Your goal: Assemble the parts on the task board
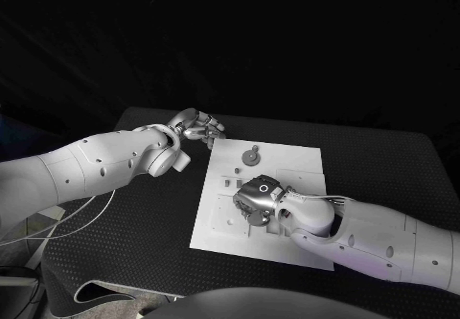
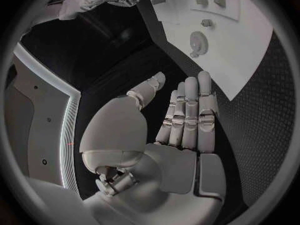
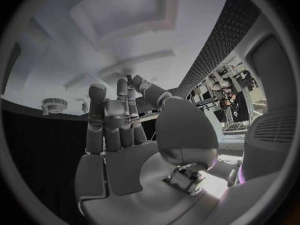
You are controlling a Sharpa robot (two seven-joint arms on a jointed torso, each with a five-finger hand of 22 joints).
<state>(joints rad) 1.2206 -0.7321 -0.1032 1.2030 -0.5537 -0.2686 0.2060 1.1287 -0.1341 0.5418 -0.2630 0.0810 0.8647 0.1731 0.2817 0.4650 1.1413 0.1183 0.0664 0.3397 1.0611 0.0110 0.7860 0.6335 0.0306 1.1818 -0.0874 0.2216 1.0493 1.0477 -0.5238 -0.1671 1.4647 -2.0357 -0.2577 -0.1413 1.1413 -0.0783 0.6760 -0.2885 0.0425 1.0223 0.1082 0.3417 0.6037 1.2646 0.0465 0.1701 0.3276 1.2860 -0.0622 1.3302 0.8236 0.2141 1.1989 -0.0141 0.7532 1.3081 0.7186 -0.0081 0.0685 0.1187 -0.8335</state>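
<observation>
The white task board [image 1: 216, 229] lies in the middle of the black table. A round grey part [image 1: 251, 157] with a small stem sits on its far half, also seen as the round part [image 2: 197, 40] and the round part [image 3: 54, 105]. My left hand [image 1: 197, 126] hovers at the board's far left corner, off the board [image 2: 244, 60]; its fingers [image 2: 190, 112] are straight, side by side, and hold nothing. My right hand [image 1: 257, 199] is over the board's middle, fingers pointing down at it. The right hand's fingers [image 3: 112, 117] are curled, with a small piece between thumb and fingertips.
Small pieces [image 1: 236, 171] stand near the board's left middle, and a raised square plate [image 1: 299, 177] lies just beyond my right hand. A pale cable [image 1: 82, 216] hangs below my left arm at the table's left edge. Black matting surrounds the board.
</observation>
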